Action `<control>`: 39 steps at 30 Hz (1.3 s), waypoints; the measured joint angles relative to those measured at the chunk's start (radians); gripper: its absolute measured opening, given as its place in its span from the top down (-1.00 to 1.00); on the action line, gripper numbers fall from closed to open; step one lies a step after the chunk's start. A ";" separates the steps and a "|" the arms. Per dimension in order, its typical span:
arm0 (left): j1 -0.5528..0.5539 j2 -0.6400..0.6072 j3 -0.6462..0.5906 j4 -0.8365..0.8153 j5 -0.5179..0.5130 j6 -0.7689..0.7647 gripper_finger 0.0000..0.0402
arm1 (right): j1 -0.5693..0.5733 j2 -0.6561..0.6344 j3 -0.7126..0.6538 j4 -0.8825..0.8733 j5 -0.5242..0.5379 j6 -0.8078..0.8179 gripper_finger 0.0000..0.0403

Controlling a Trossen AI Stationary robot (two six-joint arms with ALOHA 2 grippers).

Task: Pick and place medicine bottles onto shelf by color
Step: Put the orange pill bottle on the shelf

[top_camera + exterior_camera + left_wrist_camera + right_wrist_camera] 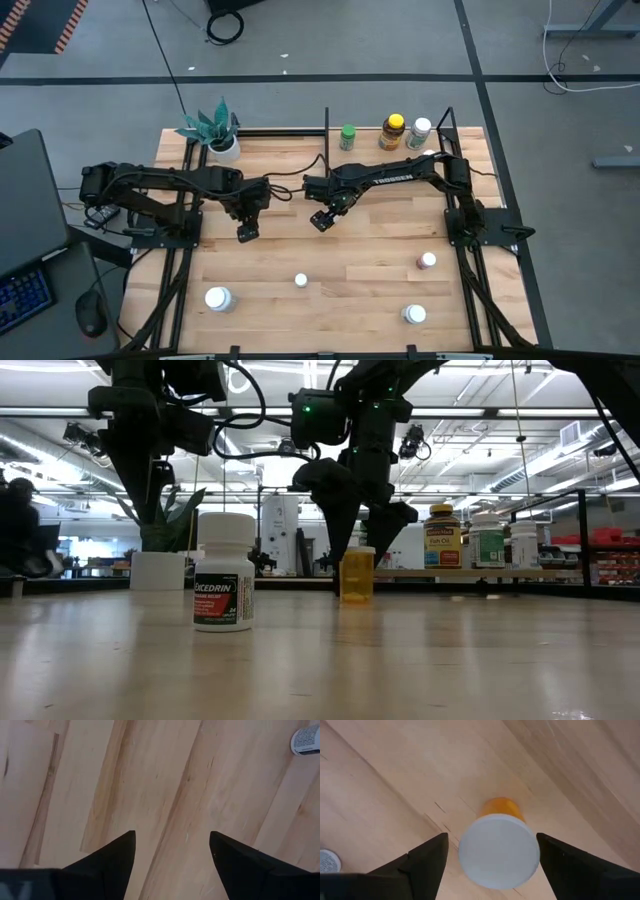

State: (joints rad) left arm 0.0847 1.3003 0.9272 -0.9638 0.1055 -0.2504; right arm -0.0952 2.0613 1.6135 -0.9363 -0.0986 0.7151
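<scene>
Left claw (246,232) and right claw (321,220) positioned over tabletop (340,290) centre, near each other. Green-capped bottle (348,137), yellow-capped amber bottle (392,131), two white-capped bottles (419,132) lined along shelf (300,140) at far edge. Teal plant (215,128) located at far left corner. Four bottles scattered on near tabletop area: (217,298), (301,281), (427,261), (414,314).

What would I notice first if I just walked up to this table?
Probably the two dark robot arms meeting over the middle of the table. The right claw hangs open right above a small orange bottle with a white cap, ready to grab it. At the back, four bottles already stand on the shelf, and a spiky teal plant sits in the corner.
</scene>
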 joint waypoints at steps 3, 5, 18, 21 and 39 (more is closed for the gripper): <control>0.000 0.000 0.000 0.000 0.000 0.000 -0.30 | 0.000 0.000 0.000 0.000 0.000 -0.002 -0.46; 0.000 0.000 0.000 0.000 0.000 0.000 -0.29 | 0.000 0.000 0.000 0.000 0.000 -0.003 -0.41; 0.000 0.000 0.000 0.000 0.000 0.002 -0.27 | -0.009 0.000 0.000 -0.020 -0.003 -0.019 -0.07; 0.000 0.000 0.000 0.000 0.000 0.002 -0.25 | -0.020 -0.008 0.000 -0.068 -0.003 -0.036 -0.15; 0.000 0.000 0.000 0.006 -0.007 0.001 -0.21 | -0.184 -0.207 0.001 -0.113 0.083 -0.069 -0.16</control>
State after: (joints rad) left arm 0.0845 1.3003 0.9272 -0.9577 0.0982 -0.2497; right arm -0.2796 1.8544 1.6141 -1.0493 -0.0151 0.6459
